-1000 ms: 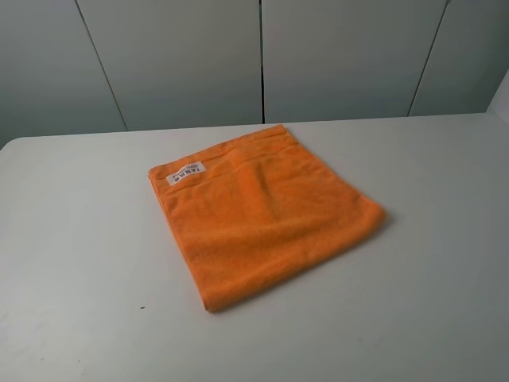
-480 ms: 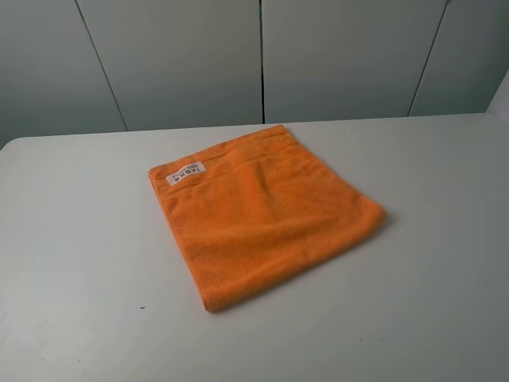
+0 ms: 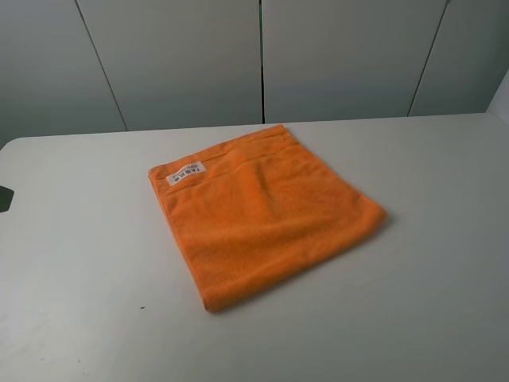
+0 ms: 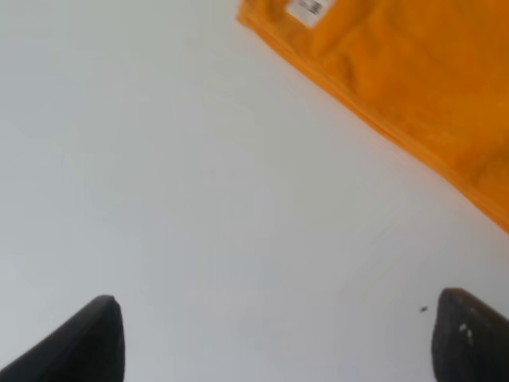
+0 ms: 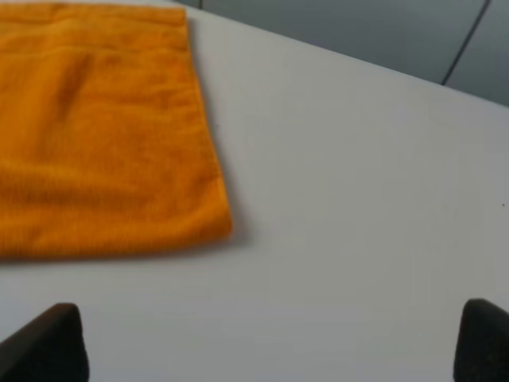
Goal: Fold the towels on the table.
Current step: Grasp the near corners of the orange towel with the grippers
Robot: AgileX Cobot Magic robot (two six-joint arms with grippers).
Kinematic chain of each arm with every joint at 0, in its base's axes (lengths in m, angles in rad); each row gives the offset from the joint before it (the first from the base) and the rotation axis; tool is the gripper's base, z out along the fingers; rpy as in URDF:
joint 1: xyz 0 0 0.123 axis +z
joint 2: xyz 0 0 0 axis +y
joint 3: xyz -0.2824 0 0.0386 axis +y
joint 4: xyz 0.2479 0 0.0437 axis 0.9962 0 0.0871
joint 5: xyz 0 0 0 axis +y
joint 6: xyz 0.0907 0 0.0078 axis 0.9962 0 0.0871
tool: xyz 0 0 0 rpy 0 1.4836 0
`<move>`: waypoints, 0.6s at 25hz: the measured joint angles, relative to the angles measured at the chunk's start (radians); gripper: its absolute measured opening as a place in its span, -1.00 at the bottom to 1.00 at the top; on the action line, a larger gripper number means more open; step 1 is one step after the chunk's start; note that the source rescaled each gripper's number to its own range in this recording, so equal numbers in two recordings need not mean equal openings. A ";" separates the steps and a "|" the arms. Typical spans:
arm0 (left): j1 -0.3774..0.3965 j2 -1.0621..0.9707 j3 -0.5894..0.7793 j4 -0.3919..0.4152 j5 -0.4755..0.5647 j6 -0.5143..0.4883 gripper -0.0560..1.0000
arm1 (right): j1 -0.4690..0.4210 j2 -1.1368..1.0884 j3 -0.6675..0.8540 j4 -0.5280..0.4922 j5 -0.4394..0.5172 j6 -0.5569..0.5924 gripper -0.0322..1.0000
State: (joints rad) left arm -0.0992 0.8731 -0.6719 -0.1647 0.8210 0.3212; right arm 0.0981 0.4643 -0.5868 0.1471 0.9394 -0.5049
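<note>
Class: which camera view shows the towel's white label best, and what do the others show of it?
Exterior high: the whole label shows near a corner of the towel. The left wrist view catches it blurred and cut by the frame edge; the right wrist view shows only orange cloth.

My left claw [image 4: 282, 342] is spread wide. Its two black fingers [image 4: 91, 342] sit far apart with nothing between them. My right claw [image 5: 266, 344] looks the same, with both of its black fingers [image 5: 44, 346] wide apart and gripping nothing. Both claws point down at a slant. From the high camera I see just one small dark tip [image 3: 5, 198] at the left edge (which part of the left arm, I can't tell).
</note>
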 joint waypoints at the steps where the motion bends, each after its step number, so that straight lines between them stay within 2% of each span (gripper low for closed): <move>1: -0.018 0.063 -0.024 -0.006 0.000 0.018 1.00 | 0.013 0.071 -0.014 0.000 -0.005 -0.051 1.00; 4: -0.084 0.260 -0.107 0.023 -0.024 0.041 1.00 | 0.036 0.342 -0.070 -0.015 -0.021 -0.229 1.00; 8: -0.186 0.458 -0.196 0.149 -0.036 0.044 1.00 | 0.085 0.652 -0.148 -0.048 -0.057 -0.412 1.00; 12: -0.335 0.599 -0.219 0.245 -0.037 0.044 1.00 | 0.127 0.895 -0.218 -0.053 -0.067 -0.609 1.00; 15: -0.446 0.673 -0.219 0.282 -0.039 0.047 1.00 | 0.130 1.009 -0.266 -0.053 -0.071 -0.747 1.00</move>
State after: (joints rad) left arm -0.5455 1.5459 -0.8910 0.1169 0.7823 0.3679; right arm 0.2283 1.4731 -0.8525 0.0940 0.8684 -1.2522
